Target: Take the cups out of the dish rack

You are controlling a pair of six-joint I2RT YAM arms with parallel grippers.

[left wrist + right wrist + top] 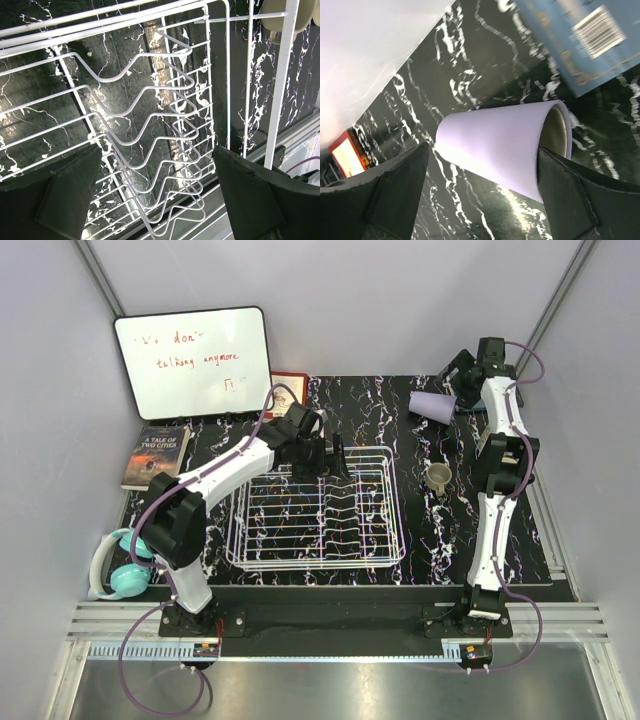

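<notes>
The white wire dish rack [315,510] stands mid-table, and I see no cup in it. My left gripper [325,452] hovers over the rack's far edge, open and empty; in the left wrist view [157,152] only rack wires [150,115] lie between its fingers. The lavender cup [432,405] lies on its side at the far right of the table. My right gripper [455,375] is open around the cup [495,145], with its right finger [570,195] at the rim. A small olive-grey cup [438,477] stands upright right of the rack, and also shows in the left wrist view [282,17].
A whiteboard [192,360] leans at the back left, with a red box [288,382] beside it. A book [155,455] lies at the left edge and teal headphones [125,570] at the near left. A blue book [580,40] lies just right of the lavender cup.
</notes>
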